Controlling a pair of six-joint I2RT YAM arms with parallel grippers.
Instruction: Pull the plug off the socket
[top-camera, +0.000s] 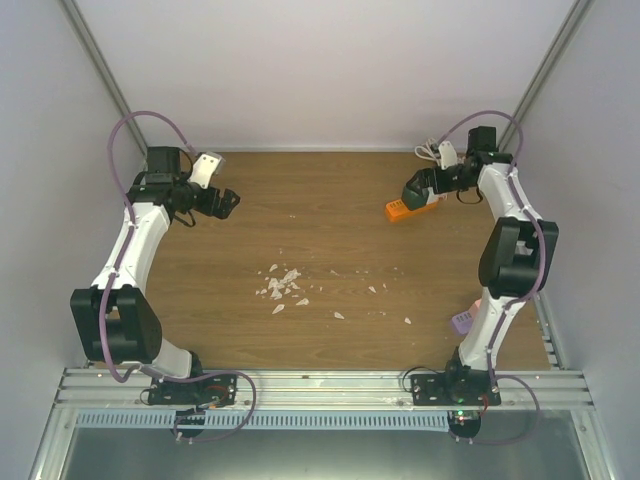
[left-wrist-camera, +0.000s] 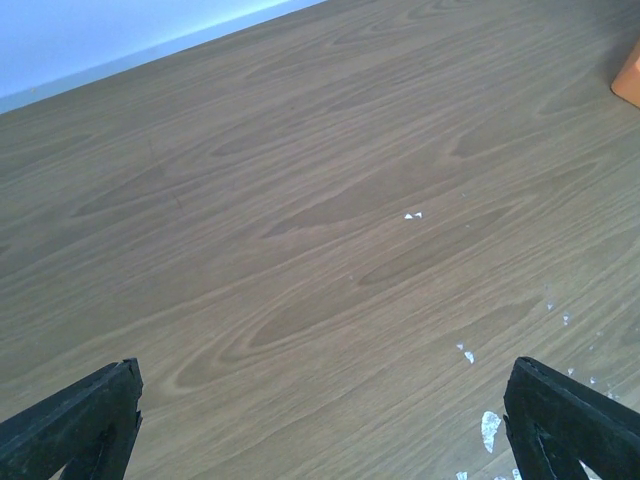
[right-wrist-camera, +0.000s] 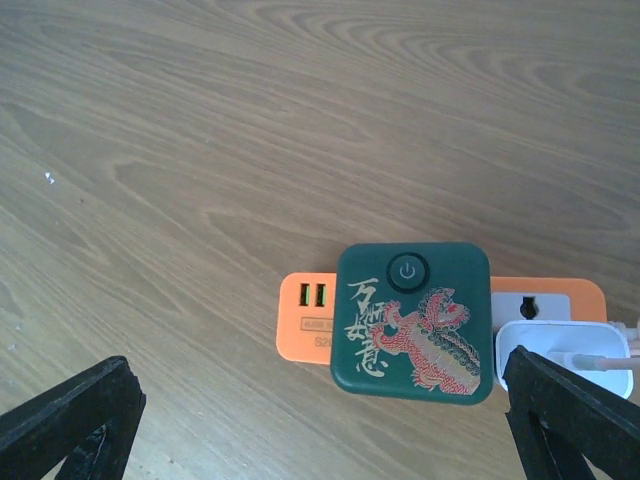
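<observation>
You have one orange socket strip (right-wrist-camera: 310, 325) on one table (right-wrist-camera: 300, 120), and the strip shows two USB ports (right-wrist-camera: 312, 295). On it you count one green square adapter (right-wrist-camera: 412, 322) and one white plug (right-wrist-camera: 550, 352). There is one purple item (top-camera: 462, 321). The white scraps (top-camera: 283, 285) are too many and too small for you to count exactly.
</observation>
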